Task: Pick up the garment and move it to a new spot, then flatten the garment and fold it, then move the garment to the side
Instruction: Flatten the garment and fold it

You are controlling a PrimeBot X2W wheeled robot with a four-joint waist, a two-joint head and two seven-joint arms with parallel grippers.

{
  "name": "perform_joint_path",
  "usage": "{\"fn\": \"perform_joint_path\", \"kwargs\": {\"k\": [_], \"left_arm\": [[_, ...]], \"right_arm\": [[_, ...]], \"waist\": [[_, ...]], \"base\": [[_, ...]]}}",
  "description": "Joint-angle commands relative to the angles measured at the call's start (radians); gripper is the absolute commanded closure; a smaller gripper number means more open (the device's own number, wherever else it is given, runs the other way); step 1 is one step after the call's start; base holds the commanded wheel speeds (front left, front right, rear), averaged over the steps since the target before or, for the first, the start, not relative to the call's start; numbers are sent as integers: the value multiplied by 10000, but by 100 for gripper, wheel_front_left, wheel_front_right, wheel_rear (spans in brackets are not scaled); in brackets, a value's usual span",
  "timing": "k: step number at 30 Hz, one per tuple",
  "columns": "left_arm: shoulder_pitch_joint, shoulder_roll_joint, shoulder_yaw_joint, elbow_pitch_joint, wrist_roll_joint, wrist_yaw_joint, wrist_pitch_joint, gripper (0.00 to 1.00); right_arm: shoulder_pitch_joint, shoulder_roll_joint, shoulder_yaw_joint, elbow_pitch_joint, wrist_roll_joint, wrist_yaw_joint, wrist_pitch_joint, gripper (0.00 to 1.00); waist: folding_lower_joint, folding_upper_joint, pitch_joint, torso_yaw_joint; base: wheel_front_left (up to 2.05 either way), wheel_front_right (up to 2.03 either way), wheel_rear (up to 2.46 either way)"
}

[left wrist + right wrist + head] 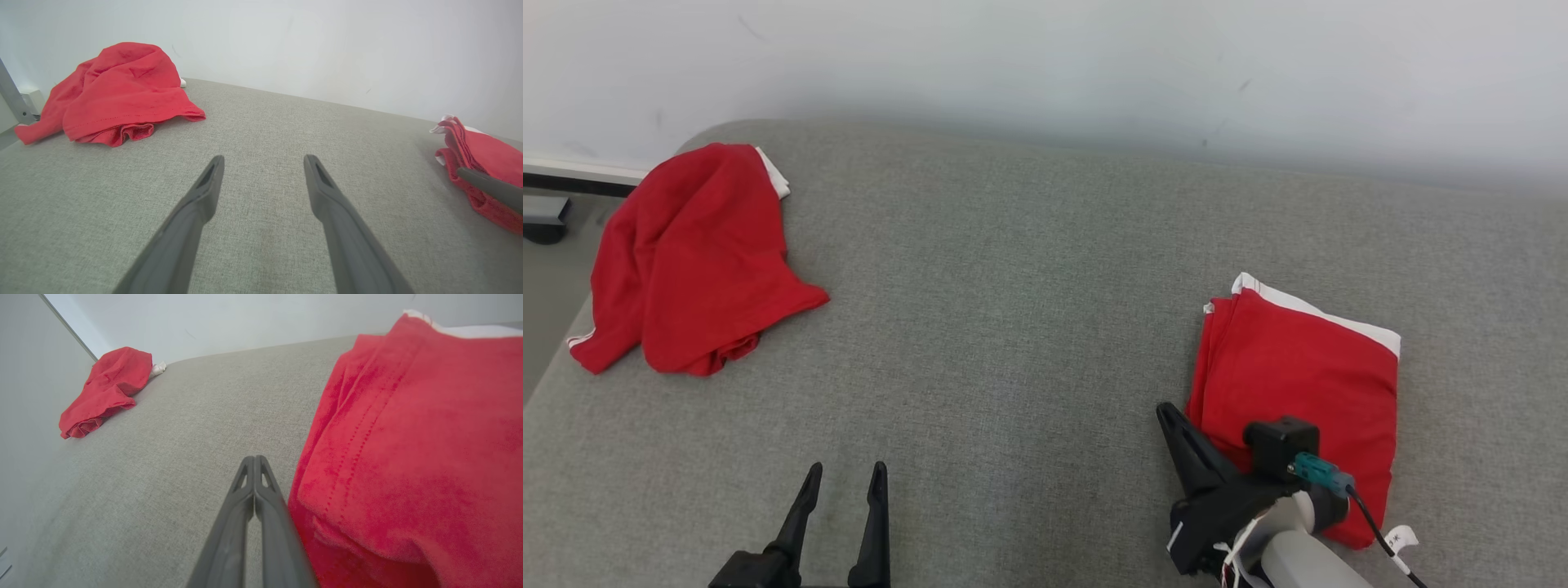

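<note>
A folded red garment (1298,376) with a white edge lies at the right of the grey cushioned surface (1013,310); it also shows in the left wrist view (486,155) and the right wrist view (408,437). My right gripper (1168,412) is shut with nothing between its fingers, lying along that garment's left edge (254,458). A second red garment (694,261) sits crumpled at the far left (122,85) (106,384). My left gripper (846,469) stands open over bare fabric near the front (263,159), apart from both garments.
A pale wall (1094,57) runs behind the surface. The surface's left edge drops to the floor (547,278) beside the crumpled garment. Bare grey fabric stretches between the two garments.
</note>
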Motion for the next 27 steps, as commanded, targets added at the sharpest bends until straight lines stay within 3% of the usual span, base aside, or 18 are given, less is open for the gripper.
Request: {"fn": "perform_joint_path", "kwargs": {"k": [1, 9, 15, 20, 25, 27], "left_arm": [[-51, -5, 19, 17, 4, 4, -31, 0], [238, -5, 348, -4, 170, 14, -31, 0], [433, -4, 407, -67, 262, -15, -31, 0], [660, -7, 367, -175, 795, -42, -31, 0], [844, -2, 477, -248, 942, -25, -31, 0], [895, -4, 537, -275, 1013, -39, -31, 0]], "right_arm": [[12, 68, 33, -261, 111, -24, -4, 100], [422, -455, -536, -2203, -229, -24, -3, 100], [1233, -1050, -2226, -3499, -847, -24, -5, 100], [2319, -1001, -4114, -4353, -1519, -24, -3, 100], [3648, -735, -5087, -5187, -2080, -24, -3, 100], [4132, -596, -5366, -5505, -2265, -24, -3, 92]], "waist": [[0, -1, -26, -54], [0, -1, -421, -542], [0, -1, -705, -970], [0, -1, -972, -1309], [0, -1, -1169, -1526], [0, -1, -1216, -1583]], "base": [[0, 0, 0], [0, 0, 0], [0, 0, 0], [0, 0, 0], [0, 0, 0], [0, 0, 0]]}}
